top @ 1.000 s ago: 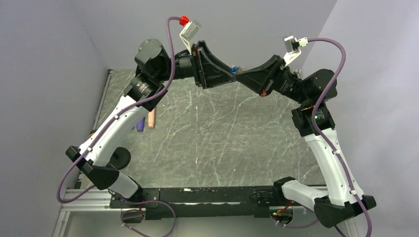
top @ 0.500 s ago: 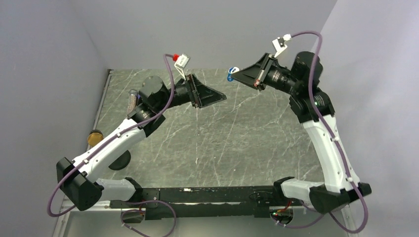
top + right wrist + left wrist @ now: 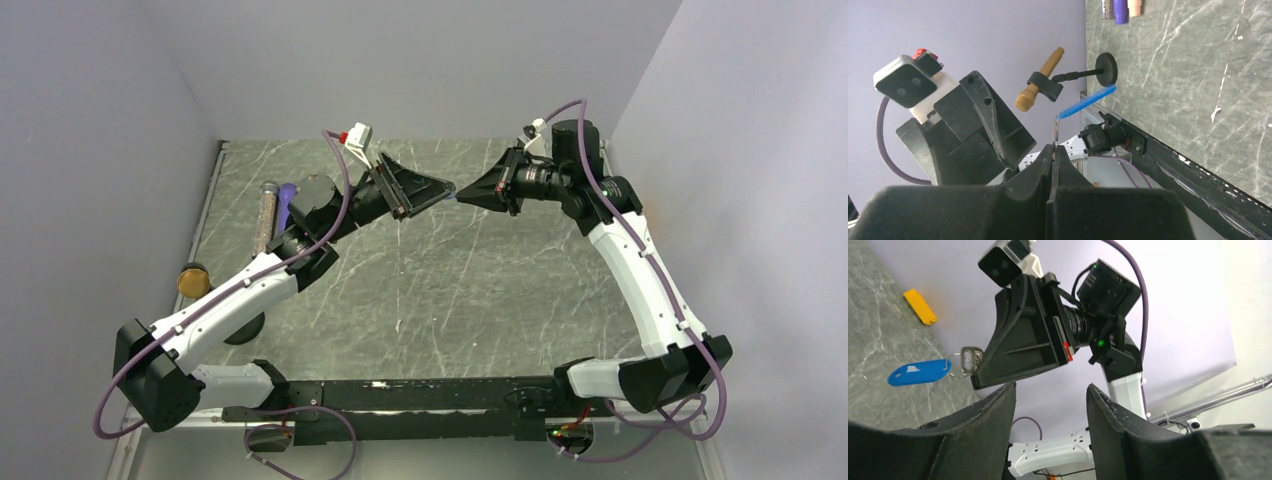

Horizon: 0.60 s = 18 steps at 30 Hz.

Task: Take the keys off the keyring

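Right tool (image 3: 1053,149) first: jaws pressed together, clamped edge-on on the flat silvery metal key (image 3: 969,359) at the very fingertips. A thin wire keyring (image 3: 955,363) hangs from the key, and an oblong bright blue plastic tag (image 3: 918,372) hangs from the ring. The bunch is held in the air over the far middle of the grey-green marbled surface (image 3: 450,290), clear of it.

Left tool (image 3: 1050,390): jaws apart, nothing between them. Its tip faces the right tool, very near, not touching the bunch.

Outward:
- Far left: glittery brown tube (image 3: 266,215) beside a purple cylinder (image 3: 288,195). A peach cylinder (image 3: 1134,5) shows with them in the right wrist view.
- Near left: brown microphone-shaped handle (image 3: 1040,80) clipped to a stand with a round black base (image 3: 1106,69).
- Small orange block (image 3: 920,306) at the surface's edge against the wall.

Progress, my reading: key, ring and tag are all joined, so nothing is off yet. What is left: the left tool needs a hold on the ring or tag, then the key must be worked round the coil and free. Only one key shows.

Writing: none legible. The tag carries a pale patch, too small to read. No brand visible on arms or camera housings.
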{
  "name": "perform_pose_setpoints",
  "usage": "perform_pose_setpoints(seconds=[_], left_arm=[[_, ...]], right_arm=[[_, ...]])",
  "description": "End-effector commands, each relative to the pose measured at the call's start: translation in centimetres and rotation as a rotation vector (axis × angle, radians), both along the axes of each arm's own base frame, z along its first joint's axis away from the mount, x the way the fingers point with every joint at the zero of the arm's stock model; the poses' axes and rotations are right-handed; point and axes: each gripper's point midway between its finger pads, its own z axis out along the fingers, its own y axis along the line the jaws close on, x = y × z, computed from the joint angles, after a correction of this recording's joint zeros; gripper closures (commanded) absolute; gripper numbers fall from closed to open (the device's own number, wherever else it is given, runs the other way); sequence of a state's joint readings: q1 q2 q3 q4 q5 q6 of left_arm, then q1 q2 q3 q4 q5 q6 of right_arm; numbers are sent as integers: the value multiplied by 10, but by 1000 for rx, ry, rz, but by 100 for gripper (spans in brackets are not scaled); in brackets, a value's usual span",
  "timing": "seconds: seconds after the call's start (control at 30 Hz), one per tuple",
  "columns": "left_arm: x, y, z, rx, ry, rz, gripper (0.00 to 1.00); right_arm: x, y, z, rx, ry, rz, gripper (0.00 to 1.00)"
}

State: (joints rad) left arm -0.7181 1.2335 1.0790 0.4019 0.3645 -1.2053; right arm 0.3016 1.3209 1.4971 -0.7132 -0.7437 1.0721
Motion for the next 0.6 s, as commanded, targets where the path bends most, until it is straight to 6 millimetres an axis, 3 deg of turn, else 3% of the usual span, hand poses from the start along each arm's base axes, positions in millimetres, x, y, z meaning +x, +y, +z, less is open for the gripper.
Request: perform_pose_setpoints(seconds=[0.0, 0.33, 0.57], left_arm=[[6, 5, 22, -88, 27, 47, 41], [3, -5, 25, -48, 46, 5, 38], [4, -6, 33, -83, 25, 7, 41]], right_arm=[[-8, 0, 28, 82, -94, 4, 100], [0, -8, 58, 97, -272, -78, 100], [1, -8, 65, 107, -326, -74, 100]])
